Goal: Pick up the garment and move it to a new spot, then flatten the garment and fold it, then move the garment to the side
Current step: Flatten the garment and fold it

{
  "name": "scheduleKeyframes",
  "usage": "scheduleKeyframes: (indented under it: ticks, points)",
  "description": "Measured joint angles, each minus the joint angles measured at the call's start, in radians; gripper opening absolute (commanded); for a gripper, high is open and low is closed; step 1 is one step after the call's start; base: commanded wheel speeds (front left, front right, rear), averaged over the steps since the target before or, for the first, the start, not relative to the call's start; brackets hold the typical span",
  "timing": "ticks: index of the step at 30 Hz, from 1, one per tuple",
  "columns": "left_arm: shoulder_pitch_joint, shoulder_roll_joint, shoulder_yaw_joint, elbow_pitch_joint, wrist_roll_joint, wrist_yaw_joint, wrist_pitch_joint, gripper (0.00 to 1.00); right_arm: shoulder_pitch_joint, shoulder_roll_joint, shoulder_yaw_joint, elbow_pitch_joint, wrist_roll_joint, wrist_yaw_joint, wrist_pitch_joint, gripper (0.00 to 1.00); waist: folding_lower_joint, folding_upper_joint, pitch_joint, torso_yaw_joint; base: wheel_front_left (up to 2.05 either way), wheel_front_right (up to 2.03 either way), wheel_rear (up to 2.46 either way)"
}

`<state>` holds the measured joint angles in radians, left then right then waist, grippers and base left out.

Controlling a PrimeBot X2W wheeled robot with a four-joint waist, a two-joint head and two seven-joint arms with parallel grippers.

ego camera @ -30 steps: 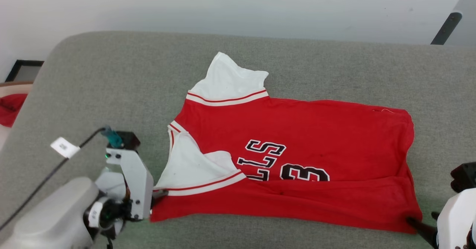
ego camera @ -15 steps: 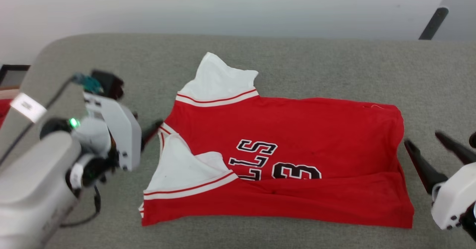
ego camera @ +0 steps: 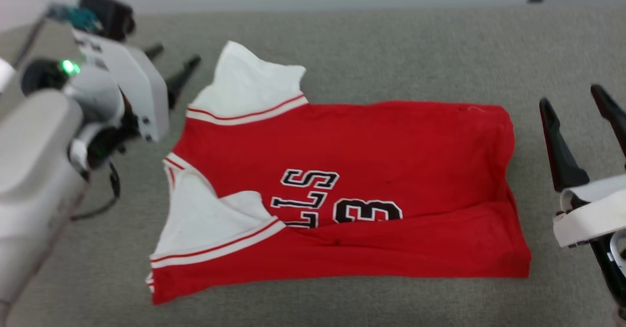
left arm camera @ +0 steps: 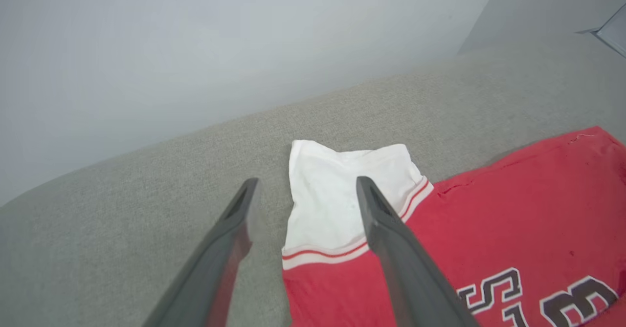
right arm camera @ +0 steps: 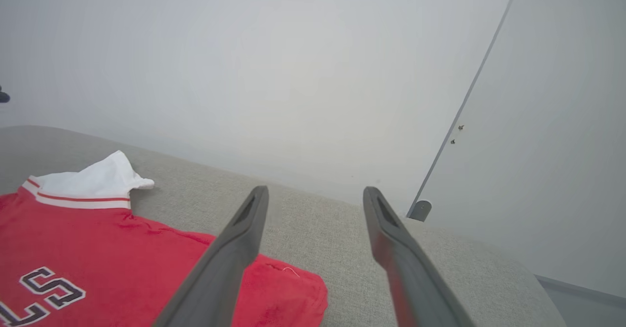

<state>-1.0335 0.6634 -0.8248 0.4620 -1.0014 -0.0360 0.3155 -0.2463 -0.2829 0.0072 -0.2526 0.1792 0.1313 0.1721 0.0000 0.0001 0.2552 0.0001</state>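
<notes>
Garment [ego camera: 371, 146] flat on grey cushion [ego camera: 391, 48]; left jaws, right jaws wide, apparently clear of it.

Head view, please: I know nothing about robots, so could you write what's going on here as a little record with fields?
Item: red jersey, lying spread on the grey cushion
Fold: near long edge turned up, covering part of the lettering
White sleeves: two, at the left end
Left pincer: open, empty, beside the far sleeve
Right pincer: open, empty, off the jersey's right end
Contact: neither pincer appears to touch the jersey
</notes>
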Motion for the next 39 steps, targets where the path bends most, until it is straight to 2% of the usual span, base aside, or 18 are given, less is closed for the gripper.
scheduleKeyframes:
  ticks: [12,22,30,31,32,39]
  points:
    - [-0.179,0.005,-0.01,0.16,0.029,-0.062,0.062,1.0,-0.042,0.068,0.011,-0.009,-0.021,0.0,-0.069,1.0,0.0,0.0,0.157,-0.087,0.0,0.0,0.0]
    - [-0.28,0.008,-0.048,0.271,0.042,-0.08,0.165,1.0,-0.053,0.083,0.02,0.011,-0.012,0.0,-0.084,1.0,0.0,0.0,0.269,-0.149,0.0,0.0,0.0]
    - [-0.342,-0.007,-0.057,0.366,0.031,-0.087,0.237,1.0,-0.078,0.084,0.039,0.026,0.014,0.0,-0.062,1.0,0.0,0.0,0.318,-0.175,0.0,0.0,0.0]
    - [-0.346,-0.012,-0.057,0.376,0.025,-0.087,0.25,0.75,-0.082,0.083,0.044,0.028,0.023,0.0,-0.052,1.0,0.0,-0.0001,0.321,-0.177,0.0,0.0,0.0]
    - [-0.352,-0.018,-0.056,0.389,0.017,-0.087,0.263,0.02,-0.088,0.082,0.049,0.029,0.03,0.0,-0.04,1.0,0.0001,0.0,0.323,-0.178,0.0,0.0,0.0]
    - [-0.375,-0.054,-0.056,0.427,-0.009,-0.087,0.305,0.0,-0.109,0.072,0.063,0.008,0.109,0.0,0.141,1.0,0.0,0.0,0.325,-0.175,0.0,0.0,0.0]
